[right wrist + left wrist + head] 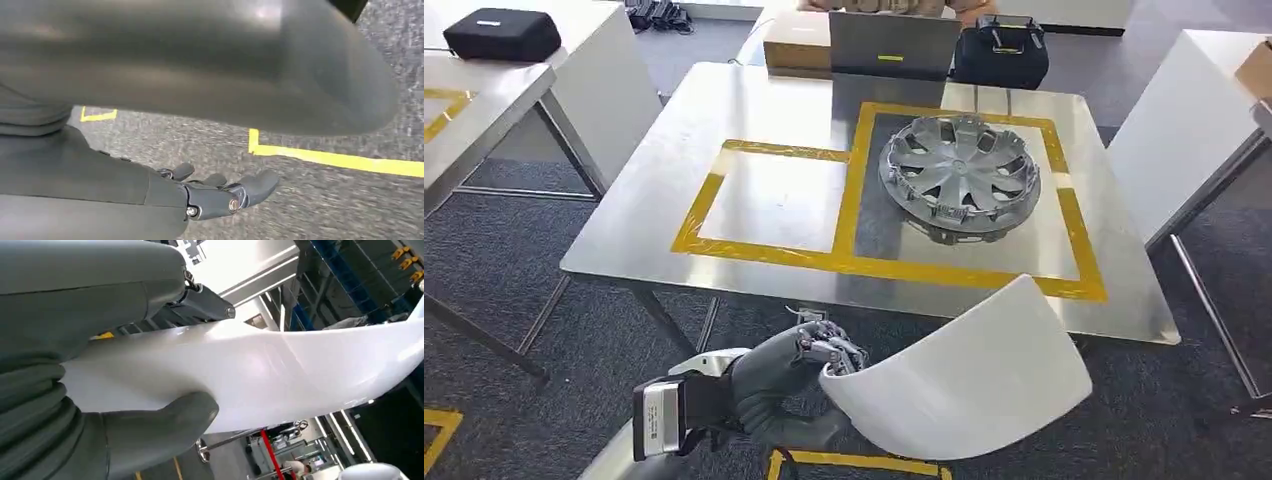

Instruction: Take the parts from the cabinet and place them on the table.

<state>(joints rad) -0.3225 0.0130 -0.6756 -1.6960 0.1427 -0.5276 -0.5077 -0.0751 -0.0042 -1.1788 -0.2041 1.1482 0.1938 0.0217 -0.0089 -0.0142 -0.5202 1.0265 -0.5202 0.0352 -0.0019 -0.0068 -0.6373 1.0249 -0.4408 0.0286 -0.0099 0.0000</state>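
My left hand (789,385) grips one end of a curved white panel (964,380), held low in front of the metal table (644,215). In the left wrist view my thumb (150,432) presses under the white panel (260,375) and darker fingers (200,302) clamp its other face. A silver wheel cover (959,175) lies inside the right yellow-taped square on the table. The left taped square (774,205) is bare. My right hand (220,192) hangs over grey carpet with its fingers apart and nothing in it.
A cardboard box (796,45), a grey panel (894,45) and a black bag (1001,52) stand at the table's far edge. White tables flank it left (484,110) and right (1194,120). Yellow tape (330,157) marks the carpet.
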